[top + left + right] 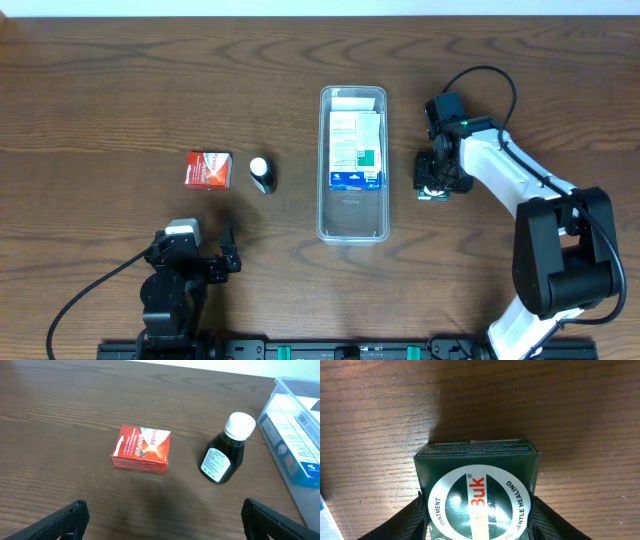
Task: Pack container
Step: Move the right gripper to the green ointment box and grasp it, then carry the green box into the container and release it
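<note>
The clear container (pixel 352 228) stands at the table's middle with a blue-and-white carton (pixel 356 150) lying inside; its corner shows in the left wrist view (pixel 300 495). My right gripper (pixel 432 186) is just right of the container, closing on a dark green ointment box (pixel 477 492) that stands between its fingers. A red box (pixel 208 170) and a dark bottle with a white cap (pixel 262 175) lie left of the container; both show in the left wrist view, the box (pixel 141 450) and the bottle (pixel 225 455). My left gripper (pixel 161 520) is open and empty, near the front edge.
The wooden table (pixel 100 90) carries nothing else. A black rail (pixel 330 350) runs along the front edge between the two arm bases.
</note>
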